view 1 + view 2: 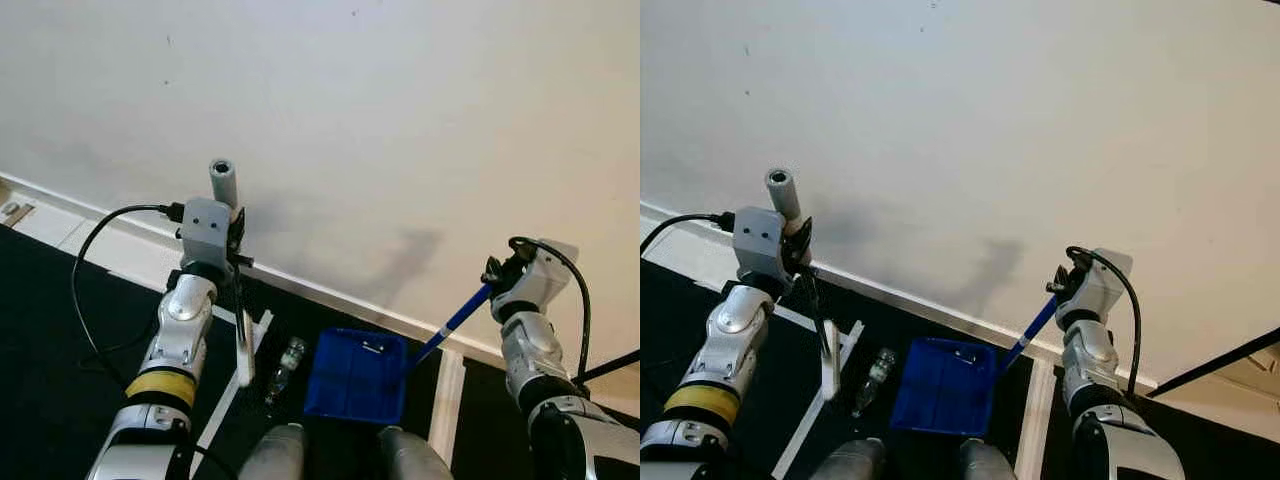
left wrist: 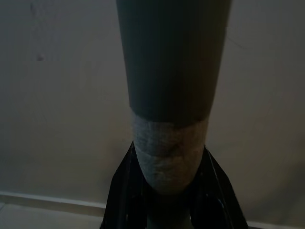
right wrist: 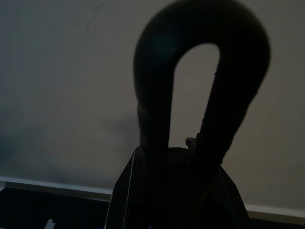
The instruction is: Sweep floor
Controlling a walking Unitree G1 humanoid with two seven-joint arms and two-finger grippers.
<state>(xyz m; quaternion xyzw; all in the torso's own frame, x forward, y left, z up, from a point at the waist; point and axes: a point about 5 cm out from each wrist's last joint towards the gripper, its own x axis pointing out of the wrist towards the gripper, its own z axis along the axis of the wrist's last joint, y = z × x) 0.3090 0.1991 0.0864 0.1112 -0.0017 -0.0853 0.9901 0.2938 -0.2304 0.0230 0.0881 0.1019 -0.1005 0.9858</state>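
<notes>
The left gripper (image 1: 238, 228), at centre left of the frame, is clamped round the grey broom handle (image 1: 222, 183), whose taped section sits between the fingers (image 2: 125, 188) in the wrist view; the broom's pale head (image 1: 243, 362) hangs low, just above the dark floor (image 1: 40, 330). The right gripper (image 1: 497, 272), at right centre, pinches the looped top of the blue dustpan handle (image 1: 452, 322). The blue dustpan (image 1: 357, 375) rests on the floor at lower centre, a small clear bottle (image 1: 284, 366) lying between it and the broom head. To sweep well, the broom should probably draw the bottle sideways toward the pan's mouth while the pan stays flat and steady. White tape lines (image 1: 446, 392) cross the floor either side. Beyond, the white baseboard (image 1: 330, 295) and wall (image 1: 360, 120) close off the upper frame, so open room lies toward the left of the frame
</notes>
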